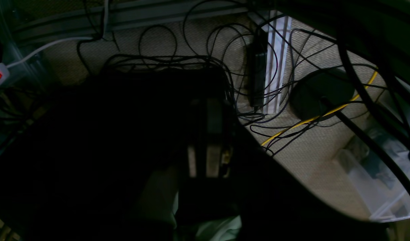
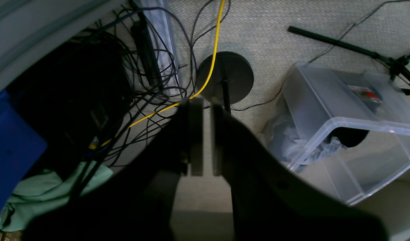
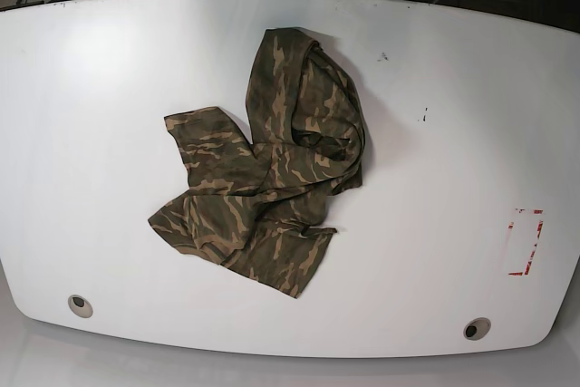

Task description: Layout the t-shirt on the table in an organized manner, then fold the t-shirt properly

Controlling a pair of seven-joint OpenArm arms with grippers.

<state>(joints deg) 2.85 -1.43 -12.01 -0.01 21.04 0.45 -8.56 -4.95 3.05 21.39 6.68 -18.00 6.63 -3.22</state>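
Note:
The camouflage t-shirt [image 3: 263, 188] lies crumpled in a heap at the middle of the white table [image 3: 91, 88], with one sleeve sticking out to the left. Both grippers show at the top of the base view, just beyond the table's far edge. My right gripper [image 2: 206, 102] hangs off the table over the carpet floor, its jaws almost together and holding nothing. My left gripper [image 1: 205, 100] is in deep shadow, also over the floor, its pads close together and empty. The t-shirt does not show in either wrist view.
The table has two grommet holes [image 3: 80, 304] [image 3: 476, 327] near its front edge and a red-marked rectangle [image 3: 526, 242] at the right. On the floor are tangled cables, a clear plastic bin [image 2: 342, 134], a round black stand base [image 2: 236, 72] and a green cloth [image 2: 41, 187].

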